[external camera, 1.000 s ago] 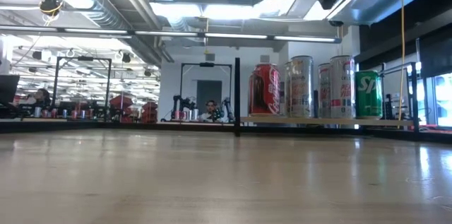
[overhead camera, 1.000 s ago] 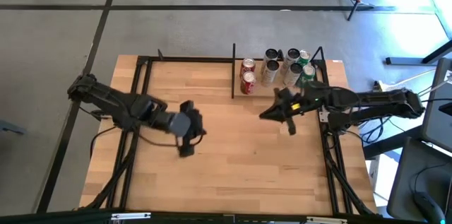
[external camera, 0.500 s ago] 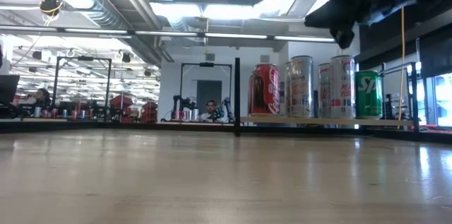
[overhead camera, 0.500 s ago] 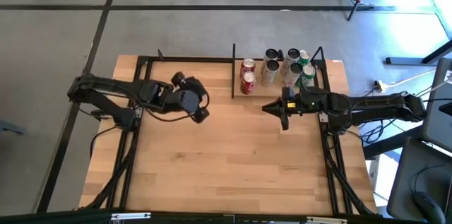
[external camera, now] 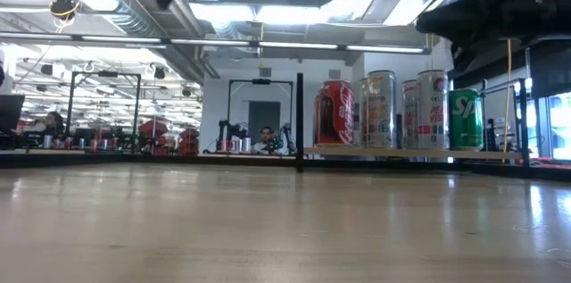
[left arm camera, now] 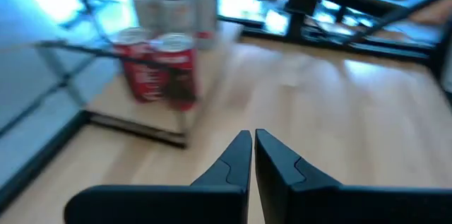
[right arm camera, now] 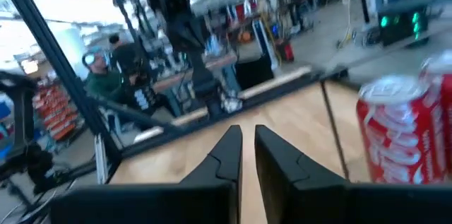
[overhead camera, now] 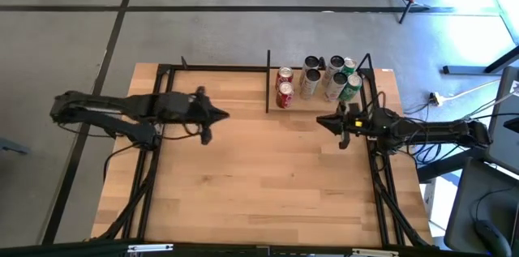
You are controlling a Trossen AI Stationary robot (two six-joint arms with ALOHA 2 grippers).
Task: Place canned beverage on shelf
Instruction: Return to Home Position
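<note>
Several cans stand upright on their bases on the small shelf (overhead camera: 320, 103) at the table's far right: two red cans (overhead camera: 284, 95), silver cans (overhead camera: 310, 83) and green cans (overhead camera: 353, 85). The low view shows the row of cans (external camera: 335, 113) on the shelf board (external camera: 401, 152). My left gripper (overhead camera: 217, 115) is shut and empty over the table's left-middle, pointing toward the shelf (left arm camera: 127, 107). My right gripper (overhead camera: 324, 122) is shut and empty just in front of the shelf; a red can (right arm camera: 399, 136) shows beside it.
Black frame rails (overhead camera: 166, 95) run along the table's left, right and far sides. A tall black post (overhead camera: 268, 83) marks the shelf's left edge. Bare wooden tabletop (overhead camera: 259, 184) lies between the arms and the near edge. People sit in the room beyond (external camera: 265, 137).
My left gripper has swung from the table's middle toward the far edge, then drawn back toward the left edge. My right gripper has drawn back a little toward the right edge, in front of the shelf. The cans have stayed where they were.
</note>
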